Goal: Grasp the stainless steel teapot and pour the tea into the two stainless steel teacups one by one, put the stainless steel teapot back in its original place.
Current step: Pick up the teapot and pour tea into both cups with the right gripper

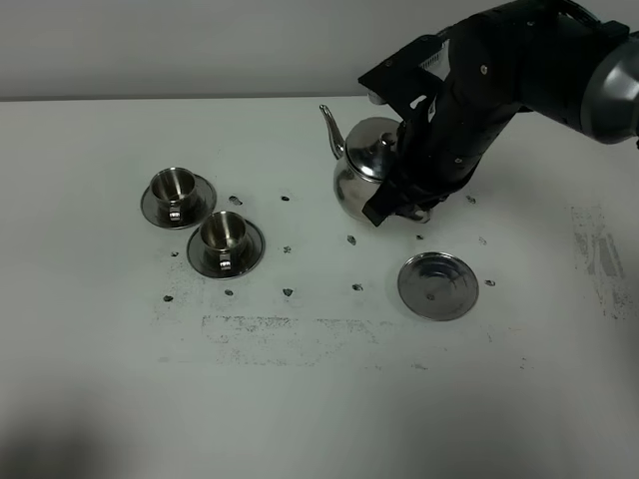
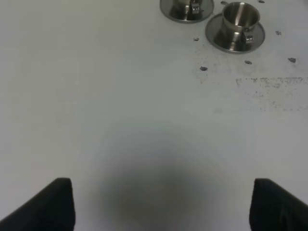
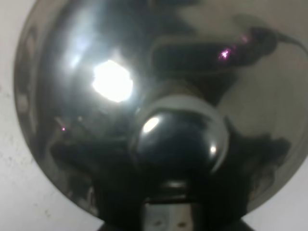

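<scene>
The stainless steel teapot (image 1: 361, 165) is at the back middle of the table, spout pointing up and to the left. My right gripper (image 1: 403, 196) is shut on its handle side, and the black arm covers the pot's right half. In the right wrist view the teapot's lid (image 3: 110, 82) and knob (image 3: 178, 139) fill the picture. The two stainless steel teacups stand on their saucers at the left, one further back (image 1: 177, 188) and one nearer (image 1: 224, 236). The left wrist view shows them too, one in full (image 2: 239, 19) and one cut off by the picture's edge (image 2: 185, 6). My left gripper (image 2: 161, 207) is open and empty over bare table.
An empty round steel saucer (image 1: 437, 285) lies in front of and to the right of the teapot. Small dark specks and scuffed patches mark the white table (image 1: 319, 399). The left gripper does not show in the high view.
</scene>
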Available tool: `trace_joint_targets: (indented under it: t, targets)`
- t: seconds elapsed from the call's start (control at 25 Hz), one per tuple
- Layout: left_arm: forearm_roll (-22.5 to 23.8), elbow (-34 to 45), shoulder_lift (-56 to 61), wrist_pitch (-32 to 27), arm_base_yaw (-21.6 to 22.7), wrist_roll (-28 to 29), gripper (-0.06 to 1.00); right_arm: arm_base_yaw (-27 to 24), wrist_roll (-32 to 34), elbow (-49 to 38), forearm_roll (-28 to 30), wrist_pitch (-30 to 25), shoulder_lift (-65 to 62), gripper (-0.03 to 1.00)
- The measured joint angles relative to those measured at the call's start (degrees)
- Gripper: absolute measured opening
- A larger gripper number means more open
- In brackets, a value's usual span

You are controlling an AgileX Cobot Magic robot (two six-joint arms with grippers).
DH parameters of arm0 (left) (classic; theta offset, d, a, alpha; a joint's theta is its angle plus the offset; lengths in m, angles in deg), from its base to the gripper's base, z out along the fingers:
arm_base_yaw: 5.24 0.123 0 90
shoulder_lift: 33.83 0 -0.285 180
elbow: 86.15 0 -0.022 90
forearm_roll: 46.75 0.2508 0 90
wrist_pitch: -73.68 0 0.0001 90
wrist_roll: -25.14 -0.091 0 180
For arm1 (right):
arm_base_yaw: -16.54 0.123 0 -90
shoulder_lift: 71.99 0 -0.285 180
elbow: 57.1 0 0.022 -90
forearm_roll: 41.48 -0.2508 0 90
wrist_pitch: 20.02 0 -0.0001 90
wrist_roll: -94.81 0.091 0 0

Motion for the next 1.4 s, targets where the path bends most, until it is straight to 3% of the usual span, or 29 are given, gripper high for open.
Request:
trace_joint_targets:
  t: [0.36, 0.8, 1.04, 1.4]
  targets:
    - [0.0, 0.0, 0.0, 0.0, 0.0, 0.0, 0.72, 0.5, -10.6, 15.9, -0.4, -7.3, 9.2, 0.17]
    - [0.0, 0.0, 0.0, 0.0, 0.0, 0.0, 0.72, 0.7, -20.9, 40.1, -0.4, -11.9, 23.3, 0.17]
    - [0.0, 0.0, 0.0, 0.0, 0.0, 0.0, 0.72, 1.6, -25.3, 47.4, -0.7, -12.2, 29.8, 0.17]
    - [0.0, 0.0, 0.0, 0.0, 0.0, 0.0, 0.72, 2.9, -30.6, 49.0, 1.5, -9.3, 33.7, 0.17]
